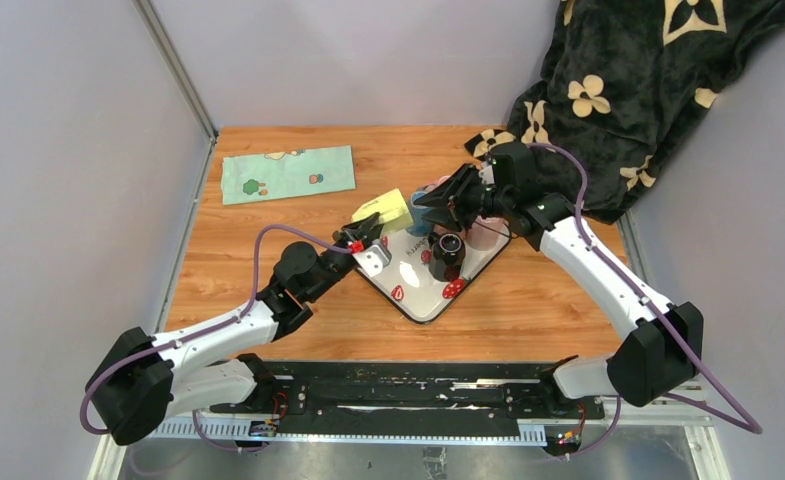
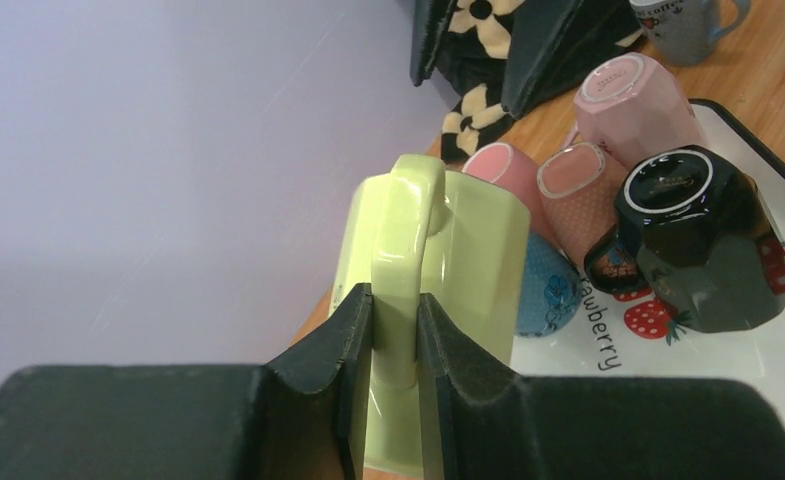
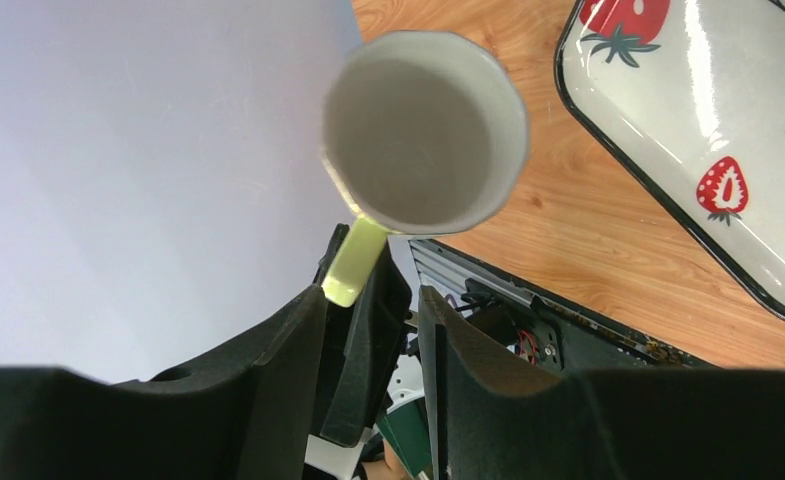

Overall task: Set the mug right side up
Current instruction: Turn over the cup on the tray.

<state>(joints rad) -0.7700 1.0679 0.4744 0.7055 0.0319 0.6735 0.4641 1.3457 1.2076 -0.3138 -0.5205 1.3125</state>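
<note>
The yellow-green mug is held in the air over the far left edge of the strawberry tray. My left gripper is shut on its handle, with the mug body beyond the fingers. In the right wrist view the mug's pale open mouth faces the camera, so the mug lies roughly on its side. My right gripper is open and empty just to the right of the mug; its gap frames the handle and the left fingers.
Several upside-down mugs stand on the tray: a black one, pink ones, a blue one. A grey mug stands upright beyond them. A black floral cloth hangs at the back right. A green card lies at the back left.
</note>
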